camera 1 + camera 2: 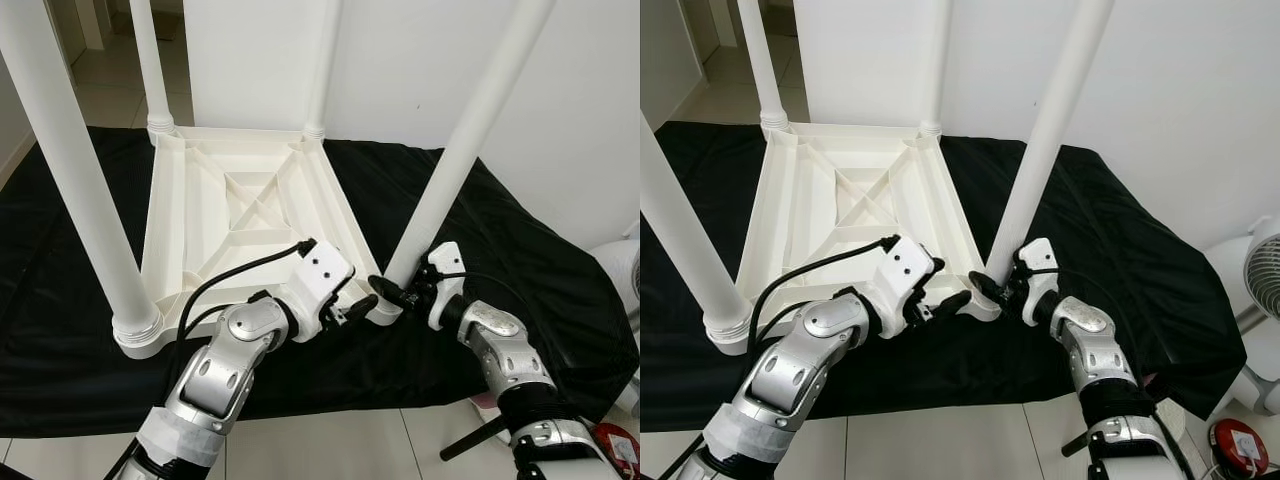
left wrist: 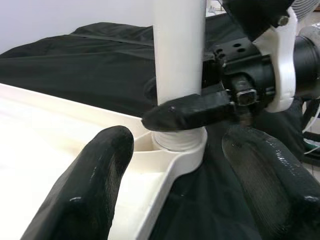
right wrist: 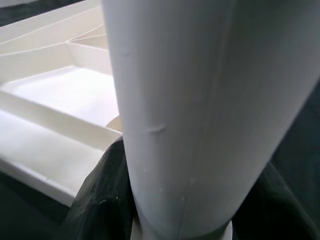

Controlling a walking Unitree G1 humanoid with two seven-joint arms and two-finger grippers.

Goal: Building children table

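no readable text, labels, brands, numbers or signs on anything in view

A black cloth (image 1: 520,270) covers the work table; a white fan (image 1: 1265,260) stands beside it.

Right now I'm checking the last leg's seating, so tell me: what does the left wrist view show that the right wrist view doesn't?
Left wrist view alone: the right end effector closed on the table leg just above its corner socket, plus the left end effector open beside that corner. Right wrist view alone: a close look at the leg's surface, with the ribbed underside of the tabletop behind it. Both: that leg, the tabletop and the black cloth.
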